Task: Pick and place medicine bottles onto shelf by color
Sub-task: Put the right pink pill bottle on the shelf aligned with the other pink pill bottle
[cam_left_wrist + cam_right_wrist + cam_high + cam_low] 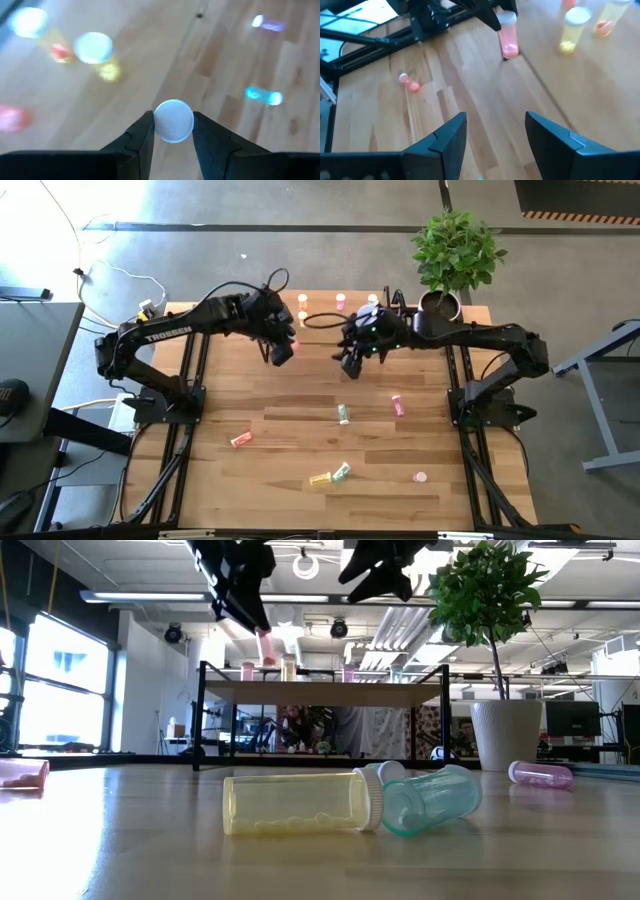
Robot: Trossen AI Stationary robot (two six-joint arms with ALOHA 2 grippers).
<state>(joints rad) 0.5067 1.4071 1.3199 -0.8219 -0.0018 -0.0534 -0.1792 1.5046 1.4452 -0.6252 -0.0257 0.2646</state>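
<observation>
Left gripper (172, 131) is up in the air, fingers pinched in tight on a pink bottle (508, 34) that hangs upright beneath them, pale cap at the top right between the pads. Just beyond it stands the shelf (330, 692), and there are bottles already standing along it: a yellow one (571, 31) close ahead of the gripper, more further along. Looks like this pink one is on its way to join them.

Right gripper (495, 132) hovers near the shelf too, fingers about half open, nothing between them.

Well in front of both tools, loose bottles lie on their sides on the table (290, 430): a yellow bottle (297, 803) touching a pale green one (432, 801), others scattered apart.

These things look featherweight, rigid plastic, smooth and round, so likely to roll or squirt out of a loose pinch. Best hold seems to be across the ribbed cap or just under it, as the left is doing, keeping the bottle upright for set-down.
</observation>
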